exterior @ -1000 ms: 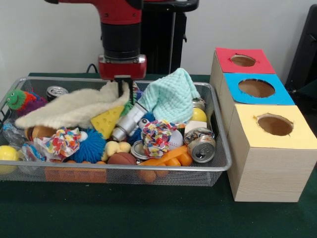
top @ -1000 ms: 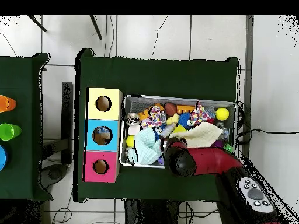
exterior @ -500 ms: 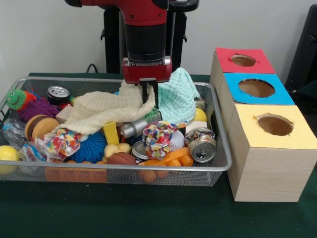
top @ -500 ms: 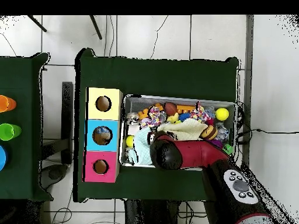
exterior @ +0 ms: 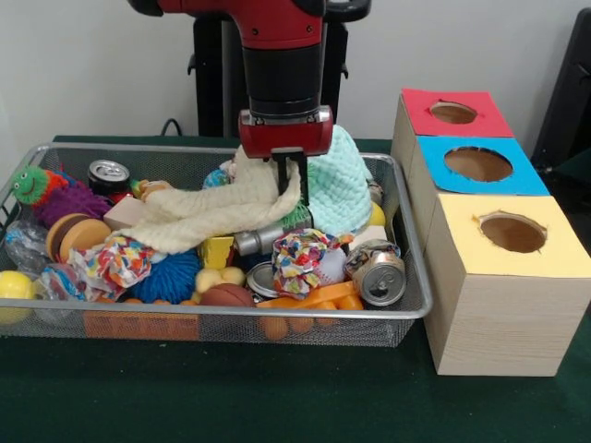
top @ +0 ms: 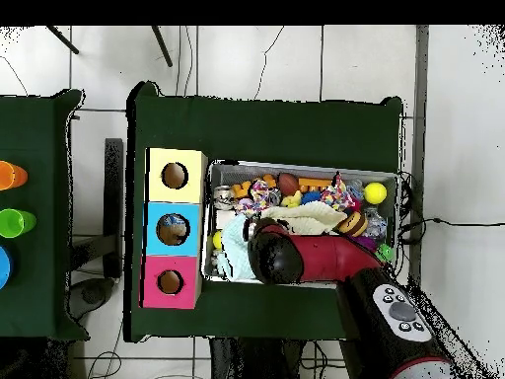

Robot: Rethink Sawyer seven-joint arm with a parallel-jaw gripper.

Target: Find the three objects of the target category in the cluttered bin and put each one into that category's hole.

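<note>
Three wooden boxes stand in a row just beside the wire mesh bin (exterior: 411,305) on the dark green table (exterior: 231,397): yellow-topped box (exterior: 503,281) nearest the camera in the front view, blue-topped box (exterior: 471,171) in the middle, red-topped box (exterior: 448,115) farthest, each with a round hole in its lid. The red and black arm (exterior: 280,65) comes down over the bin's middle; its tool (exterior: 291,180) is clamped on the cream fuzzy cloth (exterior: 208,217), whose pinched end is lifted while the rest drapes left over the clutter. The mint green knit cloth (exterior: 346,189) sits directly right of the tool, touching the cream one. Under the lifted cloth: silver cylindrical can (exterior: 263,242) lying on its side, yellow wedge block (exterior: 217,251), blue spiky rubber ball (exterior: 166,275). Front right corner holds a crushed silver drink can (exterior: 377,272), next to a multicoloured fabric ball (exterior: 300,258). Orange carrot-shaped toy (exterior: 314,297) lies along the front wall. Overhead view: arm covers the bin's near half; tool hidden there.
</note>
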